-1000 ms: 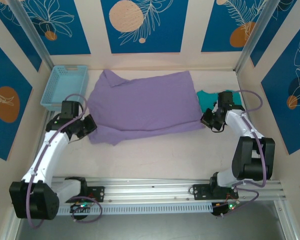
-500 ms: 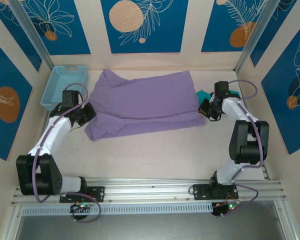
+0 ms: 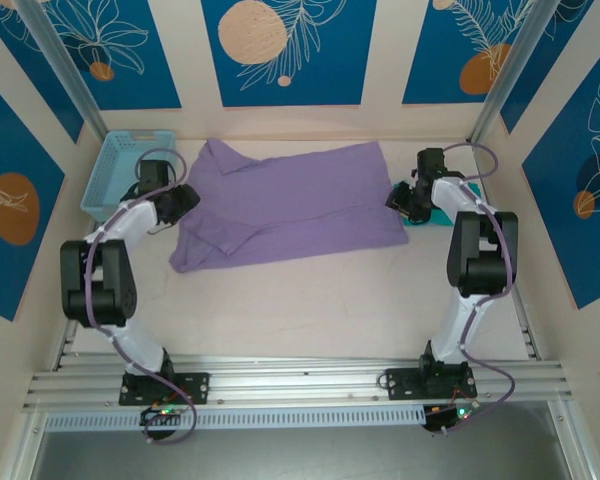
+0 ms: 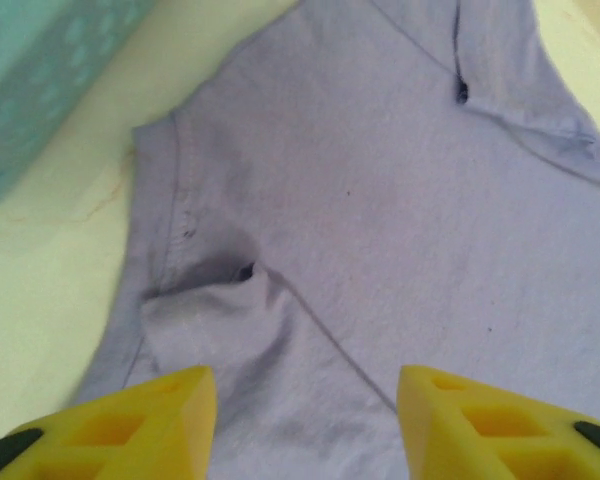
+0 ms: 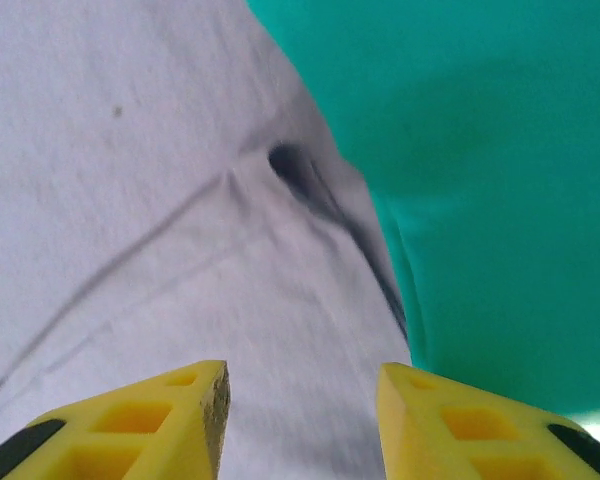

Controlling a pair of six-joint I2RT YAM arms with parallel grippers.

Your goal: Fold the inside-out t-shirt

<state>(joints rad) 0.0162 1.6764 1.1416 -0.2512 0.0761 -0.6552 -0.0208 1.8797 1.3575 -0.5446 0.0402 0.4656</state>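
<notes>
Thin matt cloth, softly creased, seen on inside-out t-shirt point(image 3: 290, 205). Smooth cloth seen on teal garment point(image 5: 480, 150). Perforated plastic noted for basket point(image 3: 140, 135). Smooth matt finish on bench point(image 3: 310, 300); ribbed metal on front rail point(image 3: 310, 385).

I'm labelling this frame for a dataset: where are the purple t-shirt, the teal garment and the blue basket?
purple t-shirt point(image 3: 290, 200), top view, middle of its body.
teal garment point(image 5: 480, 150), right wrist view, its flat middle.
blue basket point(image 3: 140, 135), top view, far rim.
</notes>
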